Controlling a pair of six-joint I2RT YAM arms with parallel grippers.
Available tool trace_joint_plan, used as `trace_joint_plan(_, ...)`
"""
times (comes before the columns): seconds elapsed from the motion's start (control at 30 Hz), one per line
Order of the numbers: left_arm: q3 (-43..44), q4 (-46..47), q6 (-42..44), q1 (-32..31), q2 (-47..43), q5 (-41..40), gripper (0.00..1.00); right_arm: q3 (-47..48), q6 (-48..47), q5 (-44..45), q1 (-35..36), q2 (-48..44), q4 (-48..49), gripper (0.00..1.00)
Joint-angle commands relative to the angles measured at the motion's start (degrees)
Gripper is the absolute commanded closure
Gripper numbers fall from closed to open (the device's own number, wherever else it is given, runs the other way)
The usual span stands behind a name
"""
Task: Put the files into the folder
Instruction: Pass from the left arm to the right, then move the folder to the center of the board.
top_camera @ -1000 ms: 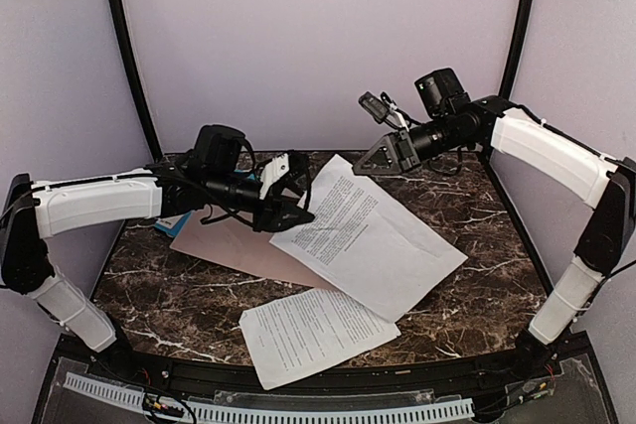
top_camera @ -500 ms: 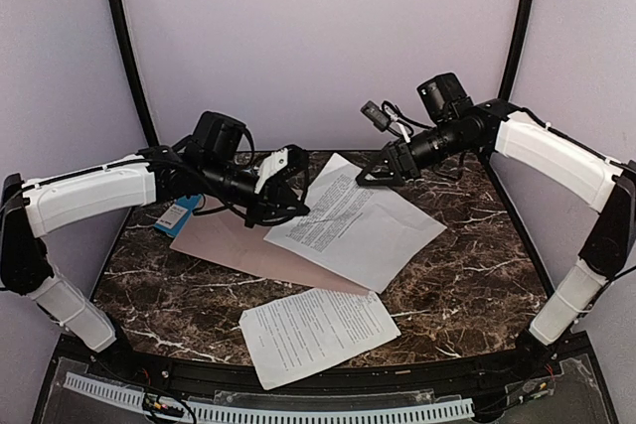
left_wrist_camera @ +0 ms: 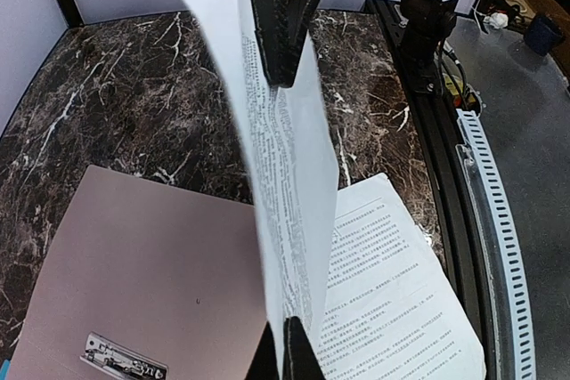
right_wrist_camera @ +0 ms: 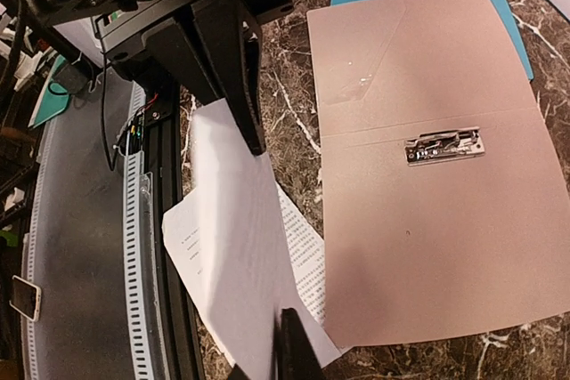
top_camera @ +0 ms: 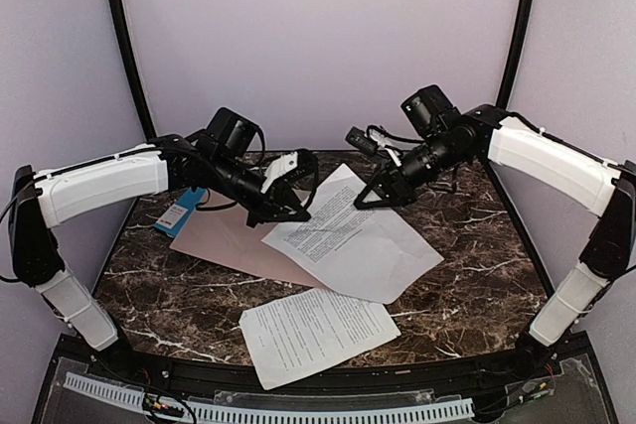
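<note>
Looking at a white sheet (top_camera: 348, 240) crammed with tiny black print, pinched tight at its left edge by the left gripper (top_camera: 296, 211), lifted off the marble table (top_camera: 477, 245). Can't tell if the right gripper (top_camera: 364, 200) at the far edge has actually clamped. Also seeing a second sheet (top_camera: 316, 333) lying flat up front, plus the tan folder (top_camera: 229, 240) open partly underneath, metal clip (right_wrist_camera: 443, 145) showing.

The left arm (top_camera: 99, 186) reaches in from the frame's left edge toward centre, and the left gripper (top_camera: 290, 208) is clamped flat on a sheet (top_camera: 348, 240). The right arm (top_camera: 547, 156) stretches in from the right with its wrist angled down. The right gripper (top_camera: 370, 196) sits at that sheet's far edge, its jaw gap unclear.
</note>
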Motion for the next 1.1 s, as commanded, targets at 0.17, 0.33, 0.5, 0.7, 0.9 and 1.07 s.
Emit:
trace_joint_plan(0.17,-2.9,5.1,-5.7,2.7,-3.6,-1.7,0.75,-0.3,2.6,1.4,-0.8,0.0,1.8,1.0)
trace_joint_plan(0.33,-11.8,19.9,-13.3,4.5,-9.7,-23.1,0.27,0.0,12.1,-5.4,-8.8,-1.4,7.1,1.0)
trace_joint_plan(0.5,-13.3,20.6,-23.1,9.5,-10.6,-39.2,0.05,0.5,17.5,-8.9,-12.0,-2.4,9.8,1.0)
trace_joint_plan(0.7,-10.4,13.2,-37.6,23.4,-5.4,-36.6,0.03,0.5,20.8,-8.6,-12.3,-3.8,11.1,1.0)
trace_joint_plan(0.9,-11.7,12.2,-43.0,33.7,-0.7,-31.1,0.01,-0.7,21.2,-9.7,-12.3,-4.0,12.5,1.0)
trace_joint_plan(1.07,-8.8,10.4,-42.1,37.6,7.2,-29.1,0.03,-2.7,21.2,-10.1,-12.4,-3.9,13.7,1.0)
